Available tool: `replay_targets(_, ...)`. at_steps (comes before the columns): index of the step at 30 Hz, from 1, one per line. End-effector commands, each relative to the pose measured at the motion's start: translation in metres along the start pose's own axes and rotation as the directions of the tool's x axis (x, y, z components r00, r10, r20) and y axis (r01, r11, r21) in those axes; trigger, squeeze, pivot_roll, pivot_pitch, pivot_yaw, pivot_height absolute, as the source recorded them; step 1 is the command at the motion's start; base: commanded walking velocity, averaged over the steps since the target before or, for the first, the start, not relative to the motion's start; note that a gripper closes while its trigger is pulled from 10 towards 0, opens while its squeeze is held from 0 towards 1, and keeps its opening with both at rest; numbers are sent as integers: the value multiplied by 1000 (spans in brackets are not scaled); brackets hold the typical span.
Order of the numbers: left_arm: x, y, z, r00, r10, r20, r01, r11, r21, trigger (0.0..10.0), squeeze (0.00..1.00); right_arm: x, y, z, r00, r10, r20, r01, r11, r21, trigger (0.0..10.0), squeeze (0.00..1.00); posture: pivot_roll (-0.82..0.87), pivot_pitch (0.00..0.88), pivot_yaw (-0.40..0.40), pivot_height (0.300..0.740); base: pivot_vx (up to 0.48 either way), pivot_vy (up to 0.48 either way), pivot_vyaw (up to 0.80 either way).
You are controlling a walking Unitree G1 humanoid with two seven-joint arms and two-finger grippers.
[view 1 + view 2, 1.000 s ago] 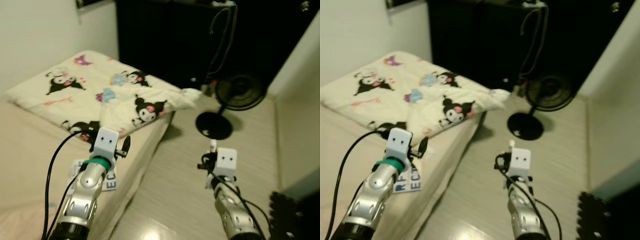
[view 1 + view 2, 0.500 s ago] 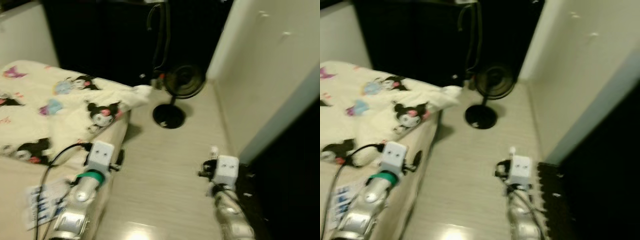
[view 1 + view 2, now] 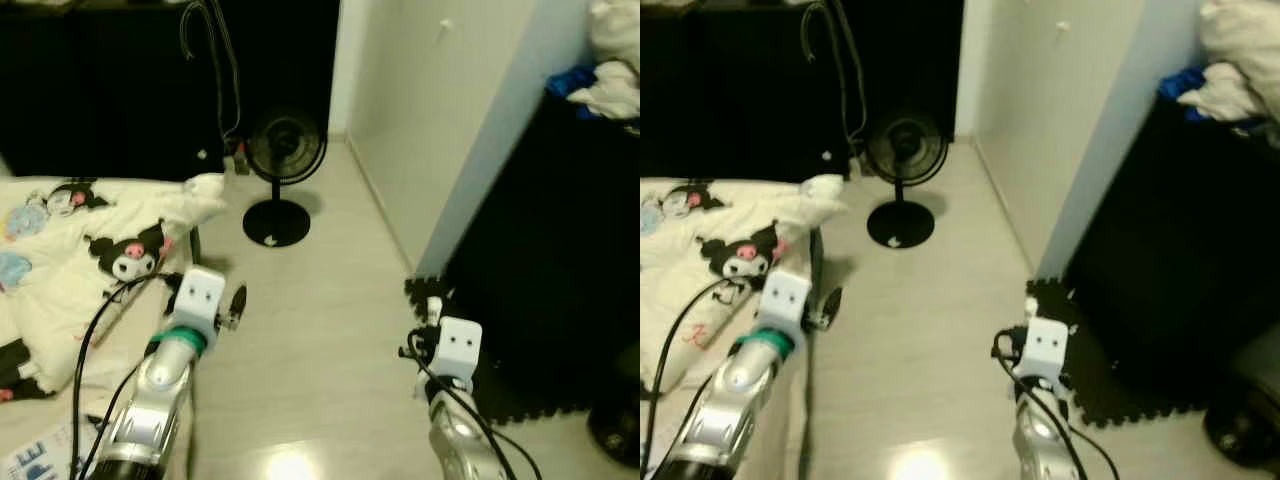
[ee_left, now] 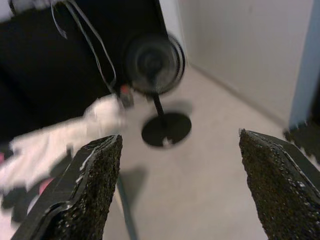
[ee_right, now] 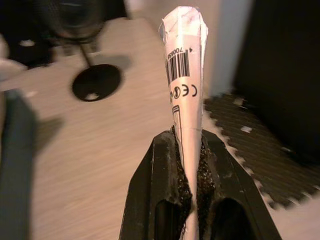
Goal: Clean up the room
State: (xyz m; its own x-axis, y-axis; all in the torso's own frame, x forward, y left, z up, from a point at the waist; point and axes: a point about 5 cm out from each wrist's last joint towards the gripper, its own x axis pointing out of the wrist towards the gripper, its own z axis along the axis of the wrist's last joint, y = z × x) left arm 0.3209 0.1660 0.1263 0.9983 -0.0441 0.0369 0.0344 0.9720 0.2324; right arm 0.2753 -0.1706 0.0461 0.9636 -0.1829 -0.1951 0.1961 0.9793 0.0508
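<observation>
Right wrist view | right gripper point(image 5: 192, 165) clamped on 1 wrapper point(image 5: 184, 75) near fan point(image 3: 277, 175) | left gripper point(image 4: 180, 185) wide open, empty | step: carrying; next: find bin

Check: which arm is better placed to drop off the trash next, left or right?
Right, probably. The right claw is already shut on a folded paper wrapper with a barcode, over the open floor. The left claw is open and empty, beside the bed.

One fan point(image 3: 283, 160), one patterned blanket point(image 3: 70, 245), one barcoded wrapper point(image 5: 184, 75), two claws.
</observation>
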Motion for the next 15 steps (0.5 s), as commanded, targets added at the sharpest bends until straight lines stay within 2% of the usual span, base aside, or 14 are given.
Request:
replay_targets(1,0,-2,-9,999,2,-35,-2,1000,3,10000,0,-1,-3,9,998,-24,62,26,999,-19,10000,0,79,0,104,740,0,0,-800)
replay_targets(5,1,-5,-14,997,-16,-73,18,999,29,10000,0,-3,-3,12,995,-31,90,35,999,-35,10000,0,82,0,92,740,0,0,-800)
replay_targets(7,-2,-6,-19,996,-15,-93,18,999,27,10000,0,-4,-1,17,993,-6,116,15,997,-76,10000,0,75,0,96,740,0,0,-800)
replay_targets(9,-6,-6,-26,992,-8,-122,9,1000,7,10000,0,-3,5,22,990,34,134,-17,992,-122,10000,0,68,0,100,740,0,0,-800)
replay_targets(11,-7,-6,-29,991,-10,-136,9,1000,-1,10000,0,-3,7,23,989,44,140,-25,991,-130,10000,0,68,0,100,740,0,0,-800)
replay_targets(13,-10,-6,-37,983,-23,-181,13,998,-55,10000,0,-2,9,25,988,49,146,-30,991,-133,10000,0,51,0,89,740,0,0,-800)
replay_targets(15,-11,-5,-39,982,-15,-187,2,998,-66,10000,0,-2,10,25,988,49,148,-29,991,-132,10000,0,51,0,89,740,0,0,-800)
